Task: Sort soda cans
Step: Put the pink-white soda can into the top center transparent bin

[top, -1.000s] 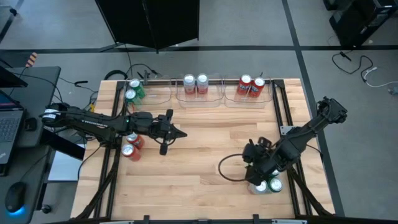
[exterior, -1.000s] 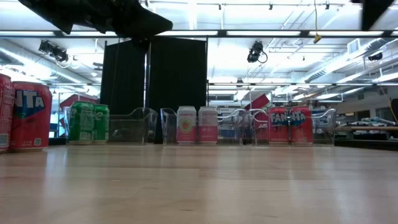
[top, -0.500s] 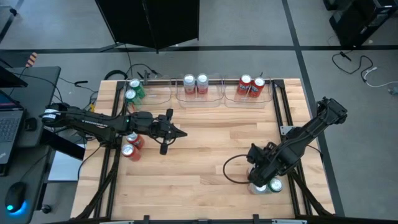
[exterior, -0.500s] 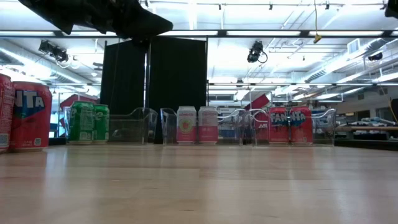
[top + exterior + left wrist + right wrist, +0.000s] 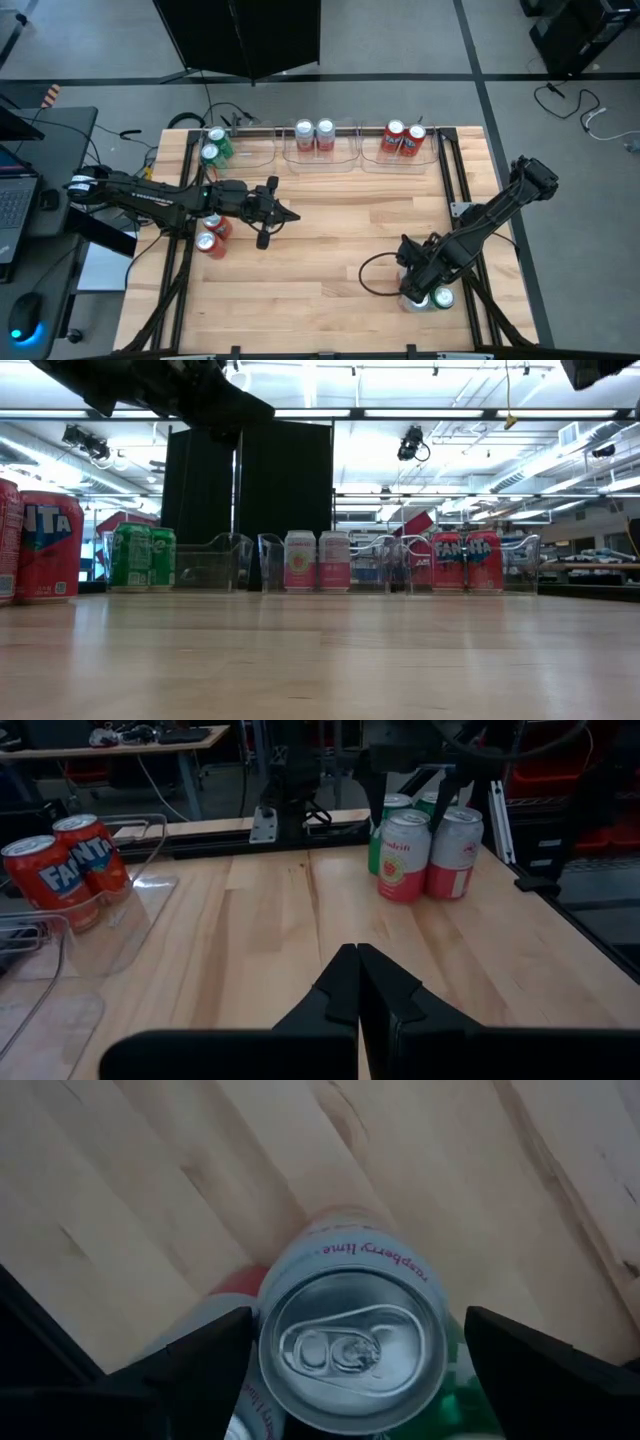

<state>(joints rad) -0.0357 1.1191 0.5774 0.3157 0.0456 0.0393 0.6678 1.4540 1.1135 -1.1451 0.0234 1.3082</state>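
Observation:
Near the table's right front corner stands a cluster of soda cans [image 5: 432,298], silver-white and green. My right gripper [image 5: 419,288] hangs open just above it, pointing down. Its fingers [image 5: 200,1365] stand on either side of one upright silver-white can [image 5: 350,1342] and show no touch. My left gripper [image 5: 286,213] is shut and holds nothing, level above the table's middle left. Two red cans [image 5: 211,234] stand under the left arm. At the far edge, clear trays hold green cans [image 5: 214,143], silver-white cans [image 5: 315,133] and red cans [image 5: 404,136].
More cans crowd right next to the straddled can, among them a green one [image 5: 462,1410]. A dark cable [image 5: 372,272] loops over the wood from the right gripper. Black rails [image 5: 455,175] run along both table sides. Bare wood [image 5: 330,240] lies between the arms.
My right gripper has sunk and shifted a little toward the table's near edge, coming down over the can cluster at the right front corner, and its wrist has rolled. The cans have stayed in place.

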